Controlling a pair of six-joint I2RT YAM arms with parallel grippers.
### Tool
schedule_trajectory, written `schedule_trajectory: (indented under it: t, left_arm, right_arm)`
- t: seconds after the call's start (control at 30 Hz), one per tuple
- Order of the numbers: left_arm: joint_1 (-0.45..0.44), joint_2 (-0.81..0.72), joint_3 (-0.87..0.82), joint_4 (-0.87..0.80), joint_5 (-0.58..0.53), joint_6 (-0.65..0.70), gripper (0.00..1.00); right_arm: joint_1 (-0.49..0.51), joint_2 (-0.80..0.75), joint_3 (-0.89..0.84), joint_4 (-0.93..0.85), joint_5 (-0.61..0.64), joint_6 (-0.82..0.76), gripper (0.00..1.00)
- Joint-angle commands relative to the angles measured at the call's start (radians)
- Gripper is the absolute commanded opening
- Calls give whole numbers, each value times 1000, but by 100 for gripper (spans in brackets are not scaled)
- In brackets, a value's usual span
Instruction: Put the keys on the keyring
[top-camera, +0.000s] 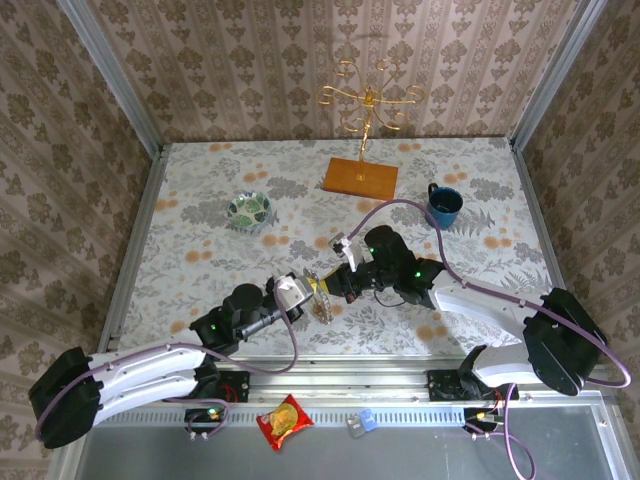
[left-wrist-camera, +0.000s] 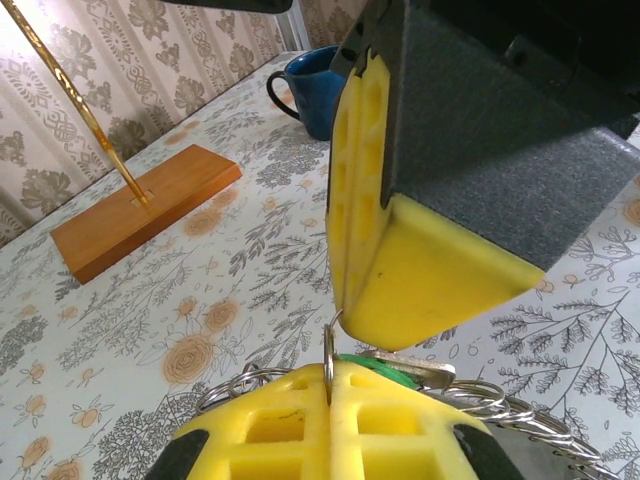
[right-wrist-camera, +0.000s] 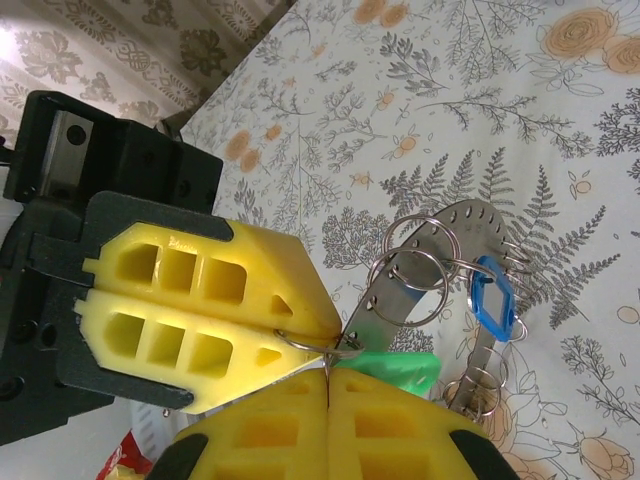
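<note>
Left fingers (left-wrist-camera: 290, 390): together, pinching the split ring (left-wrist-camera: 328, 352)
Right fingers (right-wrist-camera: 260, 430): clamped on it too
Handling: light, springy, slippery wire; hold by rim

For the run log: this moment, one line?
left pincer shut on split ring | right pincer shut | green key at tips | blue key on keyring

Looks like a lab booth dressed up homey: wallpapered panels (top-camera: 250, 70), aluminium framing (top-camera: 113, 75), floral counter (top-camera: 190, 225).
</note>
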Motion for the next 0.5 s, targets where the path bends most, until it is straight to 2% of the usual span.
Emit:
schedule_trajectory:
  t: [0.0, 0.47]
  left_arm:
    - [-11, -1, -10, 89, -24, -37, 0]
    - [-11, -12, -24, 122, -24, -55, 0]
  right_arm:
    - [-7, 4, -13, 21, 5, 17, 0]
    - [-8, 36, 24, -1, -2, 28, 0]
